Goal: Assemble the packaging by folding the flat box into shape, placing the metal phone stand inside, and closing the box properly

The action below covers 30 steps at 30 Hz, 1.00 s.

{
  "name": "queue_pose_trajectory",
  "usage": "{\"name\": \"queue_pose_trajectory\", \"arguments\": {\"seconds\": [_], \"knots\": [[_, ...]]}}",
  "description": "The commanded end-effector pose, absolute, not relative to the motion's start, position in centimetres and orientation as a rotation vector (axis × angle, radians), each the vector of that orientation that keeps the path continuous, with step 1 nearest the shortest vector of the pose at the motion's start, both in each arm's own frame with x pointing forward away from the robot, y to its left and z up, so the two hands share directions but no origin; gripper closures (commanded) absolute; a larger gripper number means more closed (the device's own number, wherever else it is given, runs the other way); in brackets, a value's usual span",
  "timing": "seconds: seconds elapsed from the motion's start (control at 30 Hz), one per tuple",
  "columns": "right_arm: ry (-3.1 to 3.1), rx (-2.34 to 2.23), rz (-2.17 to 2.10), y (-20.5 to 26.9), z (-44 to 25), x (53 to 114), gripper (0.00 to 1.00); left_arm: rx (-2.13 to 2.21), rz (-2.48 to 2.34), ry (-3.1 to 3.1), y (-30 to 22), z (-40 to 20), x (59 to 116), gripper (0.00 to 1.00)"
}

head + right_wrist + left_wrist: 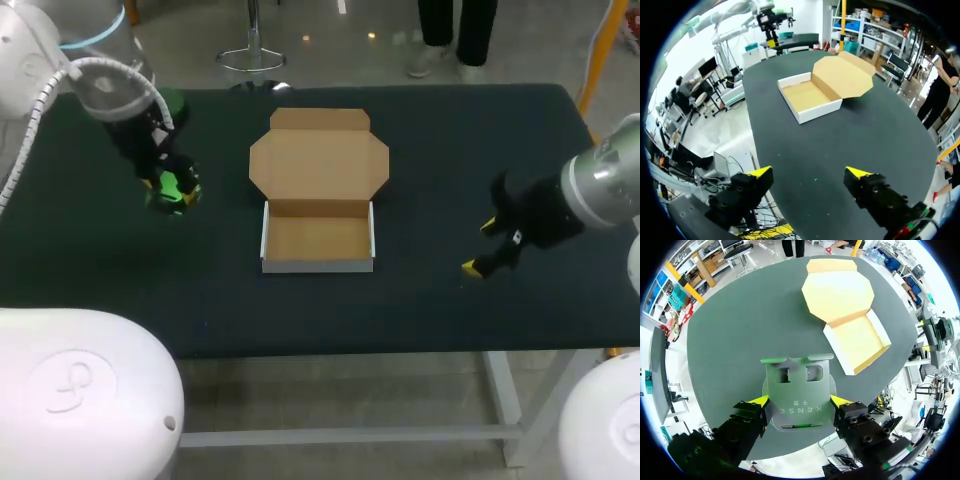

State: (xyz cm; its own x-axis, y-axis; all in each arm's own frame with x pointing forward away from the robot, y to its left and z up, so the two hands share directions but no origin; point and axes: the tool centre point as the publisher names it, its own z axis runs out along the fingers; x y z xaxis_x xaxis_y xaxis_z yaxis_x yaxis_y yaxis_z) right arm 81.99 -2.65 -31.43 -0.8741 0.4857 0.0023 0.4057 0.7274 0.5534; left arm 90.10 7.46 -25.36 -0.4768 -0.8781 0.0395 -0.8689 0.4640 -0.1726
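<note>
The folded box [318, 240] stands mid-table, white outside and brown inside, its lid [318, 163] lying open and flat behind it. It is empty. My left gripper [172, 190] hangs over the table's left part, shut on the green metal phone stand [799, 394], whose flat plate sits between the yellow tips. Ahead and to the right of that gripper the box [857, 342] shows. My right gripper [482, 246] stands open to the right of the box with nothing between its fingers [760, 173]. Beyond it lies the box [809, 96].
The dark table top [450, 150] stretches around the box on all sides. Its front edge runs well below both grippers in the head view.
</note>
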Motion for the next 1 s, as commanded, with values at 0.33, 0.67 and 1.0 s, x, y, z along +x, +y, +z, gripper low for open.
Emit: {"name": "queue_pose_trajectory", "arguments": {"seconds": [0.33,0.67,1.0], "knots": [[2.79,0.719,0.85,-2.8,-31.3,81.9,0.0,-1.404,-0.179,2.704,0.5,-26.6,88.7,1.0],[2.79,0.719,0.85,-2.8,-31.3,81.9,0.0,-1.298,-0.164,2.762,-4.6,-28.3,87.6,1.0],[2.79,0.719,0.85,-2.8,-31.3,81.9,0.0,-1.214,-0.142,2.8,-8.8,-30.3,87.7,1.0]]}}
